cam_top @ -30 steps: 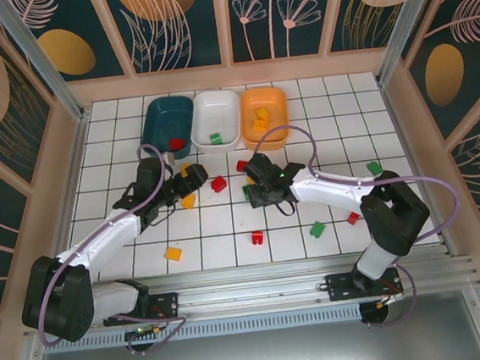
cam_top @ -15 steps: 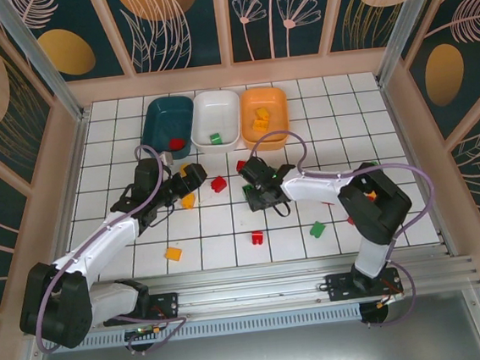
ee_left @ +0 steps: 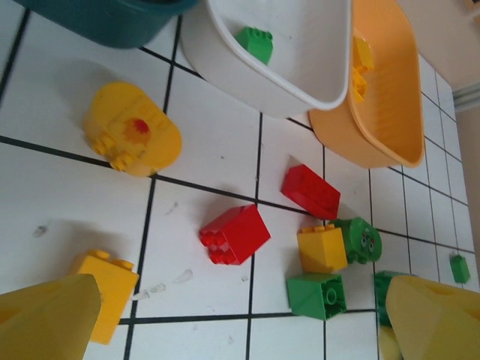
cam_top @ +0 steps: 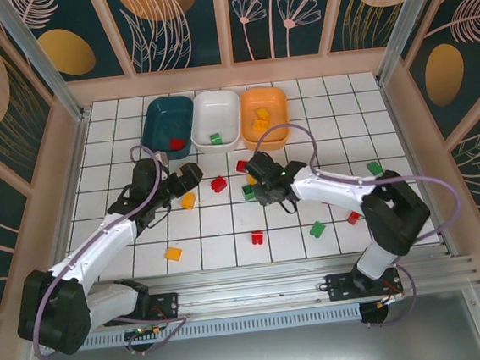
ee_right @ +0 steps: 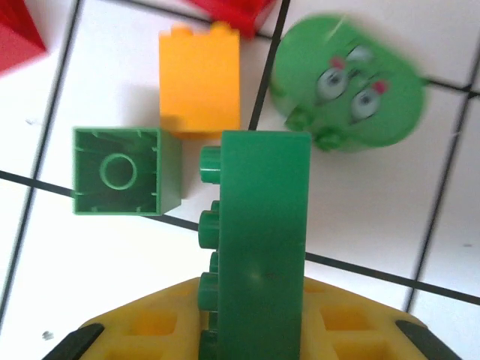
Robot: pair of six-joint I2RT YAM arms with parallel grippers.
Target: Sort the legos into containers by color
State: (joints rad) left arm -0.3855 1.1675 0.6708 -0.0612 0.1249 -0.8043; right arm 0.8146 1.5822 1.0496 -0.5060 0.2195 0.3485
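**Tiled table** (cam_top: 110, 158): white squares with dark grid lines.

1. **Left gripper** (ee_left: 240, 322): fingers spread wide with nothing between them, hanging over loose legos in front of the tubs. Seen beneath it are:
   - a rounded yellow piece (ee_left: 131, 139) with a red spot
   - a yellow brick (ee_left: 105, 292) beside the left finger
   - a red brick (ee_left: 235, 234)
   - a second red brick (ee_left: 311, 190) nearer the orange tub
2. **Containers:** back row, side by side.
   - Dark teal tub (cam_top: 162, 119) holds a red lego (cam_top: 175, 143).
   - White tub (cam_top: 216, 110) holds a green lego (cam_top: 215, 137).
   - Orange tub (cam_top: 276, 100) holds yellow legos (cam_top: 260, 120).
3. **Right gripper** (cam_top: 254, 187): pinching a long green brick (ee_right: 255, 247) with its studs facing left in the wrist view. Below it on the tiles are:
   - a hollow green brick (ee_right: 126, 180), upside down
   - an orange brick (ee_right: 199, 82)
   - a round green face piece (ee_right: 346, 94) with painted eyes
4. **Loose on the tiles:**
   - a yellow lego (cam_top: 173, 254) at front left
   - a red lego at front centre (cam_top: 257, 237)
   - a green lego beside it (cam_top: 317, 229)
   - a red lego near the right elbow (cam_top: 352, 217)
   - a far-right green lego (cam_top: 374, 167)

**Change:** compared with half a second ago, the right arm's elbow stands further right, uncovering the far-right green lego. The other loose legos lie as before.
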